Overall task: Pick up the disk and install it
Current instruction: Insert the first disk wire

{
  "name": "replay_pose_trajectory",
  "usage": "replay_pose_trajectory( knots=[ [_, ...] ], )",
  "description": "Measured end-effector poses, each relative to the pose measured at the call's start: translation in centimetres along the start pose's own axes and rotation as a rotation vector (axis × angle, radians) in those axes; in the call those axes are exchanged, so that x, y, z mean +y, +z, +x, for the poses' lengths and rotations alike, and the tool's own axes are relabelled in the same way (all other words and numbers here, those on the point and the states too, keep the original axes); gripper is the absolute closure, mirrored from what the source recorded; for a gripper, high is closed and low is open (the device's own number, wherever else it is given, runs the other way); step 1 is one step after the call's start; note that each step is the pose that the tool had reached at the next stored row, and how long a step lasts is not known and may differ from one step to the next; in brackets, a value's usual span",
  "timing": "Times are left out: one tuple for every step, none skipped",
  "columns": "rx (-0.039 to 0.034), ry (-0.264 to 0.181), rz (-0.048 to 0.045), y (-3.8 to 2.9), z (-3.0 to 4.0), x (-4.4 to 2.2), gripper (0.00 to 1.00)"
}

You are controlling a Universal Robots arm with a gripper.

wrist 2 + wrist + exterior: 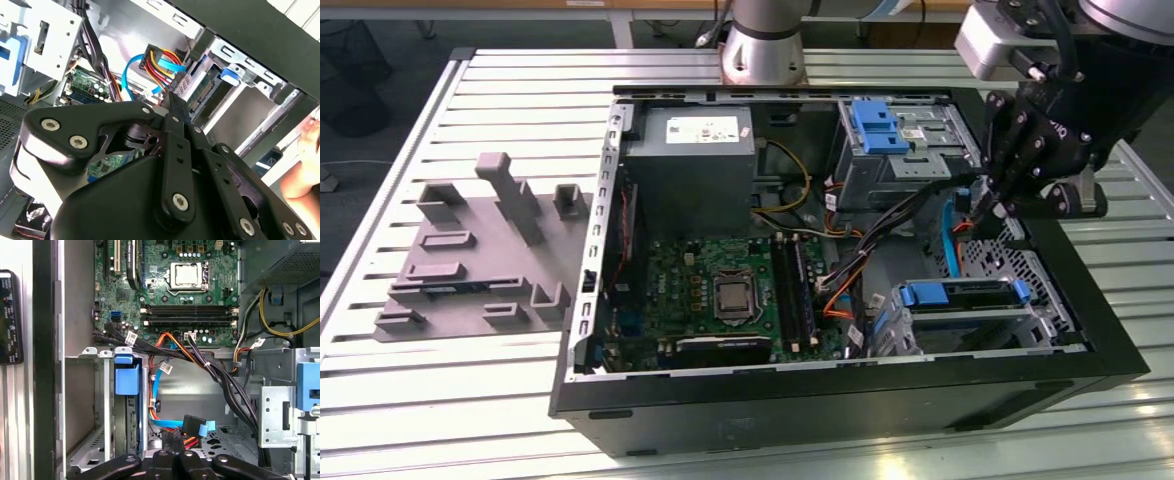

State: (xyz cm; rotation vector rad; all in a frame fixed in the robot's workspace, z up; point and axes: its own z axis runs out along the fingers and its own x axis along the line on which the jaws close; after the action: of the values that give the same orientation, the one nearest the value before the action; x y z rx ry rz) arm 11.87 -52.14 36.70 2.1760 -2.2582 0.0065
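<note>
Left of the open black steel computer case (854,395) on the slatted tabletop (507,80) lies a grey moulded fixture plate (467,250). Inside the case, in its front corner cage, sits the silver, blue-bracketed disk (961,293). I judge it stiff, dense, slick-faced and shock-shy, best gripped by the bracket. My claw (991,212) hangs just above it by the cables, its fingers pressed together.

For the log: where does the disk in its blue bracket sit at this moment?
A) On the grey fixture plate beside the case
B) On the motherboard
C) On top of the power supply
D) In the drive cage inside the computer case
D: the disk in its blue bracket sits in the drive cage inside the computer case, below the gripper.
</note>
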Motion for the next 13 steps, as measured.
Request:
replay_pose_trajectory(
  knots=[
    [0.0006,0.000,0.0000,0.05,-0.19,-0.05,0.89],
    [0.0013,0.000,0.0001,0.10,-0.34,-0.10,0.89],
    [0.0028,0.000,0.0001,0.14,-0.39,-0.11,0.89],
    [0.0092,0.000,0.0007,0.18,-0.39,-0.12,0.89],
    [0.0211,0.000,0.0018,0.20,-0.39,-0.12,0.83],
    [0.0317,0.000,0.0030,0.25,-0.39,-0.12,0.83],
    [0.0377,0.000,0.0037,0.35,-0.40,-0.12,0.83],
    [0.0401,0.000,0.0039,0.43,-0.41,-0.12,0.83],
    [0.0405,0.000,0.0040,0.50,-0.42,-0.12,0.83],
    [0.0408,0.000,0.0040,0.56,-0.44,-0.12,0.83],
    [0.0407,0.000,0.0040,0.61,-0.45,-0.12,0.83],
    [0.0405,0.000,0.0040,0.64,-0.47,-0.12,0.83],
    [0.0406,0.000,0.0040,0.64,-0.47,-0.12,0.83]
  ],
)
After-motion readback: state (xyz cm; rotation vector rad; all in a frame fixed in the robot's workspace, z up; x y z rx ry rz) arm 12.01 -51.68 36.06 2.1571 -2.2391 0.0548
